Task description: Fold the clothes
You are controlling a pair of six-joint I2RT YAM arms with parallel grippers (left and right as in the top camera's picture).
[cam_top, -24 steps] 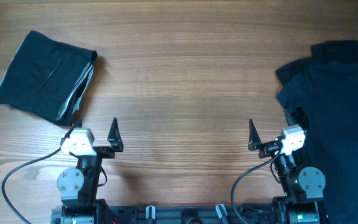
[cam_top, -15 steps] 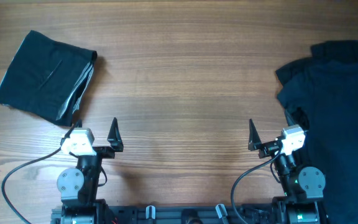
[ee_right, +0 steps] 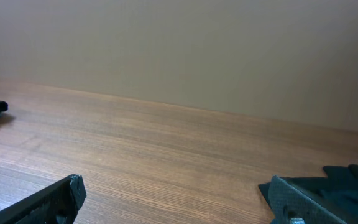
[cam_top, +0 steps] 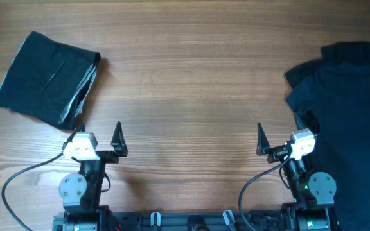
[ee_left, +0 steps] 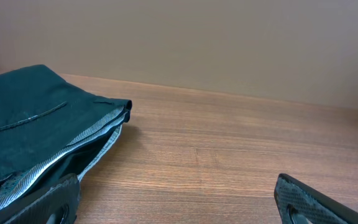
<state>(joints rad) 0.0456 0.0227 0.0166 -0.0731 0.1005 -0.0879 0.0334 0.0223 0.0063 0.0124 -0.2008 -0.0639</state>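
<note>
Arm bases at 6 o'clock, cut off by the bottom edge in the overhead view. A cable [cam_top: 18, 183] loops off the left gripper, only part in frame.

Left gripper [cam_top: 98, 131] sits low at 7 o'clock, jaws spread wide, nothing between them. In the left wrist view only the finger ends of the left gripper [ee_left: 178, 183] show at the bottom corners.

Right gripper [cam_top: 280, 131] at 5 o'clock, jaws also spread, empty. Its outer finger lies over dark cloth and is hard to make out.

Bare wooden table [cam_top: 191, 77] between and ahead of both.

Loose pile [cam_top: 352, 122] at 3 o'clock: dark navy, rumpled, cut off by the right edge, shape unclear. Its near edge is just beside the right gripper; whether it touches cannot be told. The right wrist view catches only a sliver of the pile [ee_right: 347, 180].

Folded stack [cam_top: 44, 80] at 10 o'clock, ahead of the left gripper: dark rectangle lying tilted, pale grey striped edges [ee_left: 86, 146] on its side facing centre, a thin crease on top.

Plain beige wall [ee_left: 197, 43] behind the table's far edge.
</note>
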